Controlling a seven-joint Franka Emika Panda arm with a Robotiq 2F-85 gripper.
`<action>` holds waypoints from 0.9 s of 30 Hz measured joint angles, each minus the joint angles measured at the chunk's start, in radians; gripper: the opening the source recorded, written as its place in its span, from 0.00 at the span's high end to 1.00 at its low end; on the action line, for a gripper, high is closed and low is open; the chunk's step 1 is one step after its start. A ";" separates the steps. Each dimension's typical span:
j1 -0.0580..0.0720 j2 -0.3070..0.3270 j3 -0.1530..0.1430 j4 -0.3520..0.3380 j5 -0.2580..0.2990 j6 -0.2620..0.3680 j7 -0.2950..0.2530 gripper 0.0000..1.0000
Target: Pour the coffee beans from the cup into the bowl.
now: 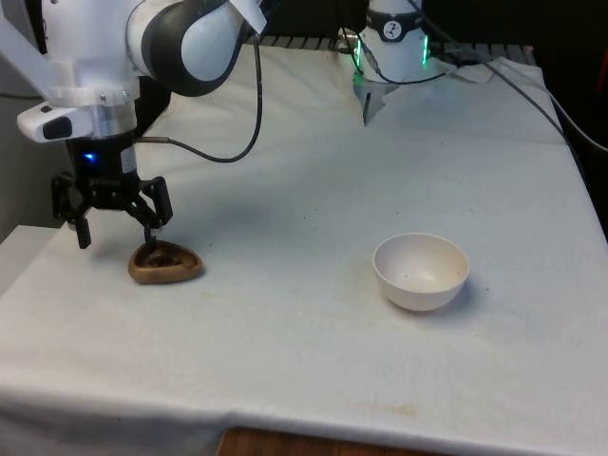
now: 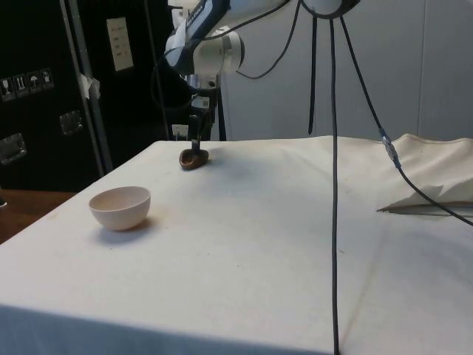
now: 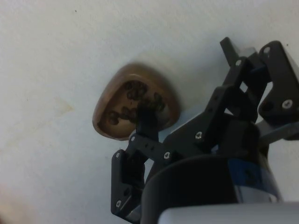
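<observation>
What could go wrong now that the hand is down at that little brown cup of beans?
The hand is spread open, one finger dipping inside the brown cup. The cup is shallow and rounded, so a pinch on its rim might slip or tip it, scattering beans on the cloth. The white bowl stands well away across the table, so beans could also spill during the carry.

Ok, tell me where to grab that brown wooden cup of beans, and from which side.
Probably the rim wall, from straight above. The wooden cup is low, wide and rounded, offering little side to pinch. The claw hangs open over it, one finger already dipping inside among the beans, so the other can close on the outside of the wall.
</observation>
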 measured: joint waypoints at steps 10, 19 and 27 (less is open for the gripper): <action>-0.002 0.000 -0.001 0.001 0.002 0.001 0.000 0.00; -0.005 0.019 -0.010 0.031 0.002 0.001 0.014 0.00; -0.011 0.038 -0.015 0.058 0.013 0.000 0.021 0.00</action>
